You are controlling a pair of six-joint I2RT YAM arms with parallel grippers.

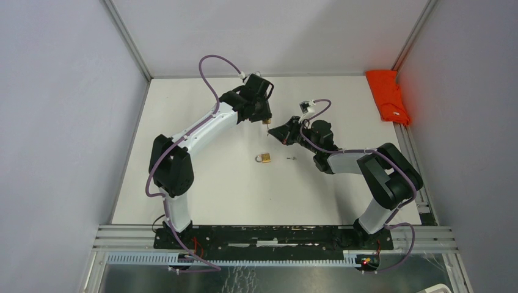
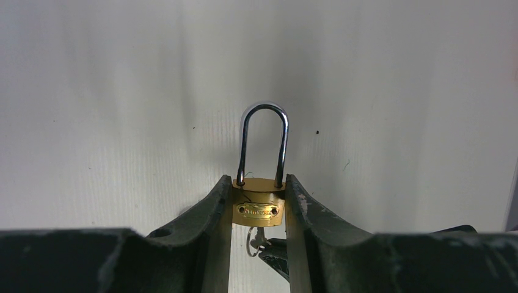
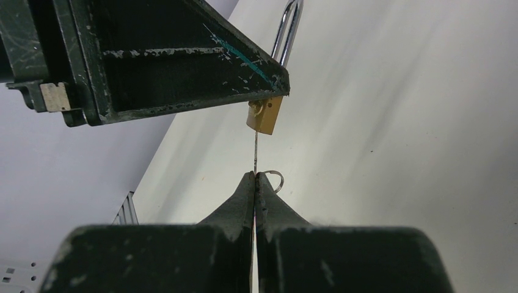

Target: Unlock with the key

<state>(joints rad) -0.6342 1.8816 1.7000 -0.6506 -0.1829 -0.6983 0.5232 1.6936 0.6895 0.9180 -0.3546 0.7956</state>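
while the left gripper (image 2: 259, 183) is holding the padlock (image 2: 259, 210) pinched in mid-air, the right gripper (image 3: 255, 177) is facing it, clamped on the key (image 3: 255, 152) touching its base.

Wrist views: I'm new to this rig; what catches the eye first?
A brass padlock sits clamped in the left end effector, its shackle pointing away from the wrist. The right end effector pinches a thin key aimed at the padlock's underside.
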